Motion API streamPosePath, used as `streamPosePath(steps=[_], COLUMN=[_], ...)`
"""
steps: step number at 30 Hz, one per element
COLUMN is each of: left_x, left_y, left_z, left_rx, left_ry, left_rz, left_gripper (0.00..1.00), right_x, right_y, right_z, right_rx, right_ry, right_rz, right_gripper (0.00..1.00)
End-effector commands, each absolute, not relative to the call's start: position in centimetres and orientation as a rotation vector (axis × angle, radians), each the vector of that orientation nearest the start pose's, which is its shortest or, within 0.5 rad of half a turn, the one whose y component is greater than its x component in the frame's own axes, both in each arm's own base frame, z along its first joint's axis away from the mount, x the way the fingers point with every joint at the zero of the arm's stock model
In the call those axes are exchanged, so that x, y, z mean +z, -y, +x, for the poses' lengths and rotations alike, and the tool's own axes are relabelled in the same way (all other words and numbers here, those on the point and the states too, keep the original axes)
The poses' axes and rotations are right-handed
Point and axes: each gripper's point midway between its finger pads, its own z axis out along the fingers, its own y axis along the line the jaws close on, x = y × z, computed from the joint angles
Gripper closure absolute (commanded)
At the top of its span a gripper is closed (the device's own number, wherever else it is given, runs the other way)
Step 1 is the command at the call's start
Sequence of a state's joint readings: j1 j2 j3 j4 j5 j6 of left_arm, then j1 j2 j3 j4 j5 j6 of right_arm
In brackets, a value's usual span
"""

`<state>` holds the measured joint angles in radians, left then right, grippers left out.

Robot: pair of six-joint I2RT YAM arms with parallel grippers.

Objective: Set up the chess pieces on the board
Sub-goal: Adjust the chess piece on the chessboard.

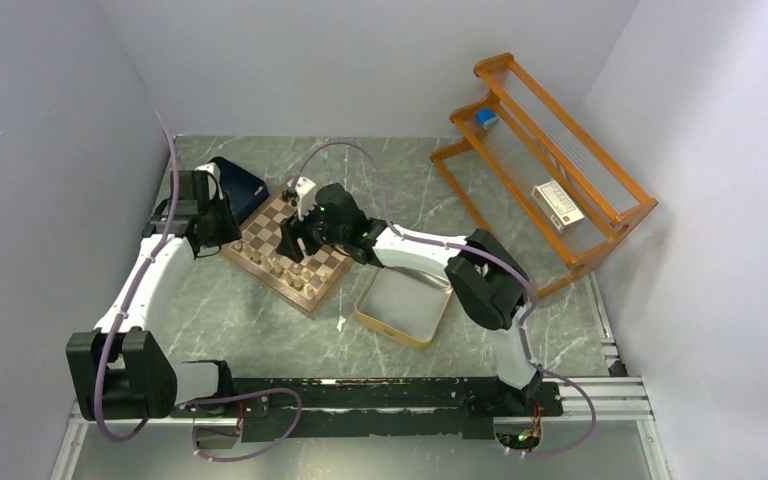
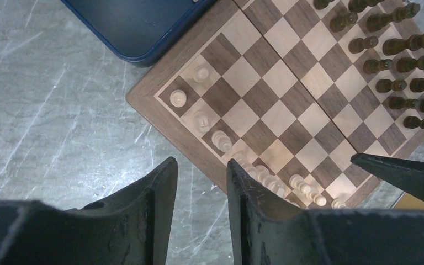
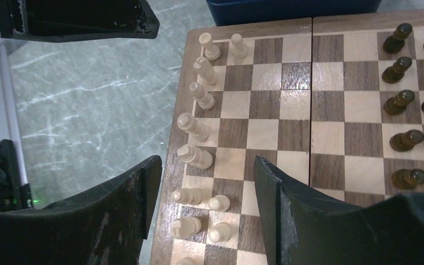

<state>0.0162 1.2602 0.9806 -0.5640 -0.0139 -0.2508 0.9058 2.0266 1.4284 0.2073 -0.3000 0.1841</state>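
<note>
Navy tray (image 1: 243, 183) at far left of marbled table (image 1: 260, 330); gold-rimmed tin (image 1: 403, 305) near centre; orange rack (image 1: 520, 110) far right holds a red-white box (image 1: 558, 205).

We log the board (image 3: 265, 118) flat on the worktop (image 1: 260, 320), set diagonally; dark chess pieces (image 3: 397, 69) upright in two ranks along one edge; pale pieces (image 3: 194, 126) line the opposite edge, a few in the second rank.
</note>
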Motion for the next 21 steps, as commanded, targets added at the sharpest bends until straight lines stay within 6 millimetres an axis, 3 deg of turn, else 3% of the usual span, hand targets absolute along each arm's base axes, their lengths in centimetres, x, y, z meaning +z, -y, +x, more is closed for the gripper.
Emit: streamPosePath(steps=[1, 4, 8, 13, 21], left_x=[13.8, 12.9, 12.8, 13.3, 13.3], left_y=[-1.0, -2.1, -2.1, -2.2, -2.2], left_z=[32.9, 32.7, 32.6, 32.6, 32.7], left_rx=[-0.062, -0.013, -0.032, -0.031, -0.032], left_ry=[-2.365, -2.394, -2.387, -2.367, -2.368], left_rz=[-0.387, -0.435, -0.445, -0.442, -0.432], left_gripper=[0.56, 0.55, 0.54, 0.54, 0.54], right_x=[12.4, 11.4, 10.1, 9.7, 9.4], right_y=[-50.5, -51.0, -51.8, -52.8, -53.1], right_z=[30.7, 30.6, 30.3, 30.1, 29.3], right_rx=[0.878, 0.783, 0.709, 0.696, 0.725], right_ry=[-1.787, -1.731, -1.701, -1.678, -1.674], right_rz=[-1.093, -1.182, -1.247, -1.271, -1.291], right_gripper=[0.32, 0.32, 0.34, 0.37, 0.51])
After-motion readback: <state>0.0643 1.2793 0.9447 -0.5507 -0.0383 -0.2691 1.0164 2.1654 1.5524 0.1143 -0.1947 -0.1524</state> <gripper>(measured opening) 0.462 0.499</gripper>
